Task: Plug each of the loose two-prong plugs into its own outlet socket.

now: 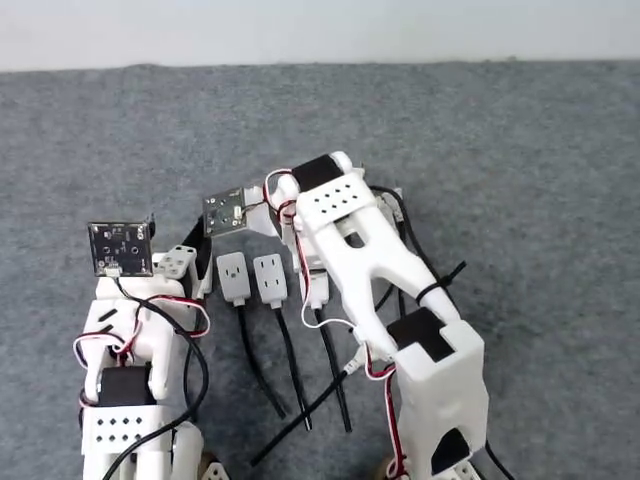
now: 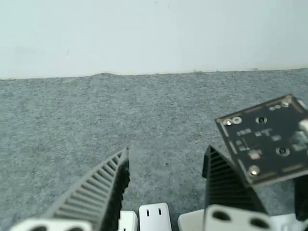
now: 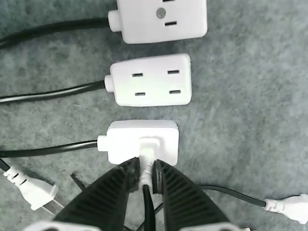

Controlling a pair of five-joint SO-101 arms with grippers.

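High view down over table (image 1: 520, 150), left wrist low toward wall (image 2: 154, 33), right wrist close over outlet sockets (image 3: 149, 79), shared with high

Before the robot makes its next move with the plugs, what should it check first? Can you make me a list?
1. Grip: the right jaws are shut on the small white two-prong plug: ok.
2. Seating: that plug sits on the nearest white outlet socket, but its prongs are hidden: cannot tell.
3. Next spot: the middle white socket has empty slots: ok.
4. Last spot: the far white socket has empty slots: ok.
5. Leftovers: the first loose white plug and the second loose white plug lie unplugged on the grey carpet: not ok.
6. Helper: the left jaws are open and hold nothing: ok.
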